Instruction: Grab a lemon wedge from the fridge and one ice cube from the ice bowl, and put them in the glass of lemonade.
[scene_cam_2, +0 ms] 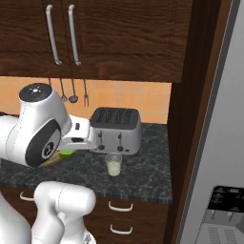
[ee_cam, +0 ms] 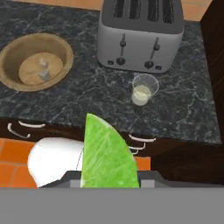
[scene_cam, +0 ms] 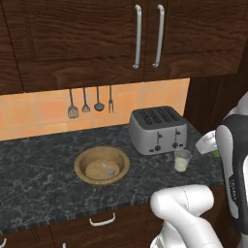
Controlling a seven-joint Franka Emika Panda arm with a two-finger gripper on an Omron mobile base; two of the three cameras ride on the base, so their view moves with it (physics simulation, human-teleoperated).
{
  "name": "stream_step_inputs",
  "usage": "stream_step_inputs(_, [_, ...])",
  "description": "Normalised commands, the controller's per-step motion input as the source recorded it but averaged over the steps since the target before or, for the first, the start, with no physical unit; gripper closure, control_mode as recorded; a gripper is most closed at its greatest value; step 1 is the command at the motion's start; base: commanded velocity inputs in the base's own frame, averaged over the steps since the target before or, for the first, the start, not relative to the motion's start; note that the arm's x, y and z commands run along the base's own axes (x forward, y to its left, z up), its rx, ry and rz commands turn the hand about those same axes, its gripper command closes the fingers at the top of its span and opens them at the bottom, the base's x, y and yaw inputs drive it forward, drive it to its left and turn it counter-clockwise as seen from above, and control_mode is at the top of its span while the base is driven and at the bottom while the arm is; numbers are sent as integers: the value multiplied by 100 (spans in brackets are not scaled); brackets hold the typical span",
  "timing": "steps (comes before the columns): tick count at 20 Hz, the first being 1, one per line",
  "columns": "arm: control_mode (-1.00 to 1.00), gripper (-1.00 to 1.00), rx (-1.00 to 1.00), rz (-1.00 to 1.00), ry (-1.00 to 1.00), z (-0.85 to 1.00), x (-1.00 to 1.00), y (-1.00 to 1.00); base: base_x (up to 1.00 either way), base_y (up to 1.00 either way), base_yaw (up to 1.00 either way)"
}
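My gripper (ee_cam: 109,176) is shut on the lemon wedge (ee_cam: 107,151), a yellow-green slice that stands up between the fingers in the hand view. The wedge (scene_cam_2: 66,153) hangs above the counter's front edge, left of the glass of lemonade (scene_cam_2: 113,165). The glass (ee_cam: 143,89) stands in front of the toaster, with pale liquid in its bottom. Further left sits the tan wooden ice bowl (ee_cam: 13,65) with two ice cubes (ee_cam: 43,62) in it. The bowl (scene_cam: 82,169) and the glass (scene_cam: 182,160) lie apart on the dark counter. The grey fridge (scene_cam_2: 217,138) rises at the right.
A silver four-slot toaster (scene_cam: 157,130) stands behind the glass. Dark wood wall cabinets (scene_cam: 135,38) hang above, and utensils (scene_cam: 86,102) hang on the tiled wall. A tall dark wood panel (scene_cam_2: 188,119) separates counter and fridge. Drawers with white handles (scene_cam: 102,222) run below the counter.
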Motion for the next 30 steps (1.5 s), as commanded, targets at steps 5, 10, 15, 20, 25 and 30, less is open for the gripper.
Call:
stream_step_inputs(5, [-100,100,2,3,-6,-60,67,-8,0,0,0])
stream_step_inputs(10, [-100,100,-7,0,15,-32,66,1,0,0,0])
stream_step_inputs(15, [-100,100,-7,0,30,-16,36,-2,0,0,0])
stream_step_inputs(20, [-100,100,0,0,5,-39,45,-27,0,0,0])
stream_step_inputs(25, [-100,100,1,0,3,-27,50,-26,0,0,0])
stream_step_inputs(30, [-100,100,8,0,0,-22,13,-3,0,0,0])
